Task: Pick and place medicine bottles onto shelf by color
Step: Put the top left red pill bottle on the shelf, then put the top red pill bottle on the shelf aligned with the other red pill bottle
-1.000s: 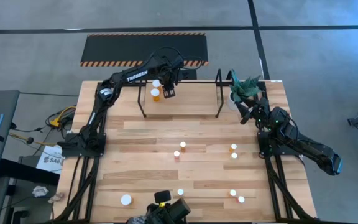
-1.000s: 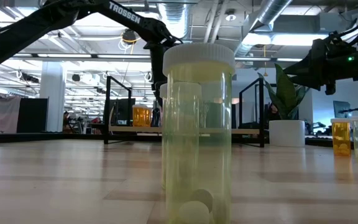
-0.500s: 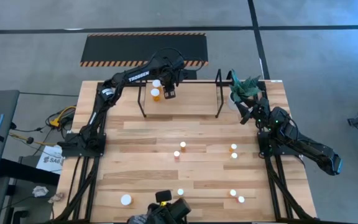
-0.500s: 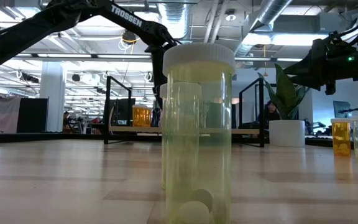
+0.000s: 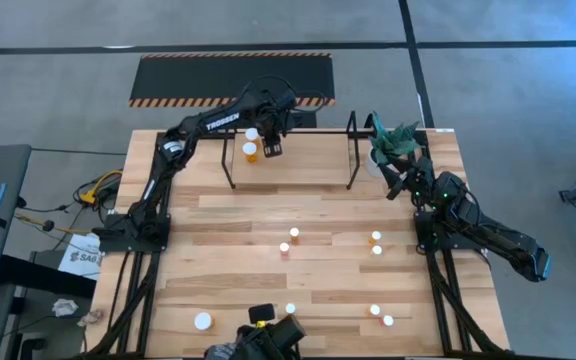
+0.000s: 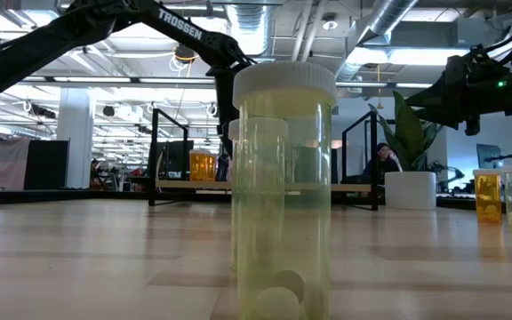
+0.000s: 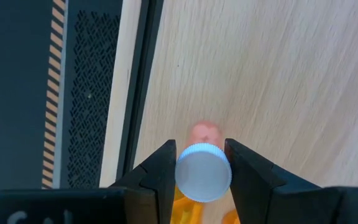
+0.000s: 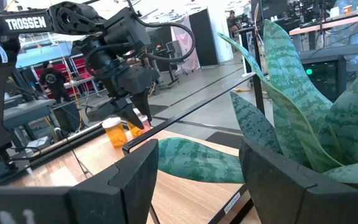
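Left pincer (image 7: 202, 163) grips a pinkish bottle (image 7: 202, 177) by its white cap, inside the shelf (image 5: 290, 150) at the far edge of the bench (image 5: 298, 215), near the left hoop end. Right pincer (image 8: 194, 163) stands open at the far right corner, just beside the plant (image 8: 303, 118). Two orange bottles stand on the shelf floor. Other small bottles (image 5: 288, 243) lie scattered toward the near edge.
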You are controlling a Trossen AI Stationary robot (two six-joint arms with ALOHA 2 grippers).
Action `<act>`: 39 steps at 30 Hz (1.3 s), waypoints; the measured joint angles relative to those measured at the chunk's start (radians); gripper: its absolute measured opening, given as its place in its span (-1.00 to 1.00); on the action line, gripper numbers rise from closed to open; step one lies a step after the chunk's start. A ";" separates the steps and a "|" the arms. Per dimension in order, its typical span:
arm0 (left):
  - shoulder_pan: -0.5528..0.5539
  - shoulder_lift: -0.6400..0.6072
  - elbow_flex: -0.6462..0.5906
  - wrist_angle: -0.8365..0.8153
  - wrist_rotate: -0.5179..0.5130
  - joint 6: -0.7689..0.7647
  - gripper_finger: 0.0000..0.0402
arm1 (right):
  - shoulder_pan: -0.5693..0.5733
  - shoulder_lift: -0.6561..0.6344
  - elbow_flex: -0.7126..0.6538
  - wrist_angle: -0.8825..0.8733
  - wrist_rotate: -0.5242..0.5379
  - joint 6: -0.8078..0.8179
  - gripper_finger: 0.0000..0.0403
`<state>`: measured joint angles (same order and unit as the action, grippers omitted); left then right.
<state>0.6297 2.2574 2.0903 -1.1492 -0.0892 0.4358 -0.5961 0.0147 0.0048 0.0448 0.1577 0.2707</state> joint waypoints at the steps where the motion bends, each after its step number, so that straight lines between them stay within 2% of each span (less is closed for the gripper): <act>1: 0.001 0.000 0.000 0.001 0.002 -0.002 -0.45 | 0.000 0.000 0.000 0.000 0.000 0.000 0.24; 5: 0.000 0.001 0.000 0.025 0.000 -0.011 -0.41 | 0.000 0.000 0.000 0.000 0.000 0.000 0.24; 31: 0.000 0.005 -0.002 0.032 0.004 -0.082 0.27 | 0.000 0.000 0.000 0.000 0.000 0.000 0.24; 39: 0.002 0.003 0.096 -0.009 -0.017 -0.063 0.33 | 0.000 0.000 0.000 0.000 0.000 0.000 0.24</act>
<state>0.6315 2.2601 2.1864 -1.1577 -0.1063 0.3723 -0.5962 0.0147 0.0044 0.0448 0.1577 0.2707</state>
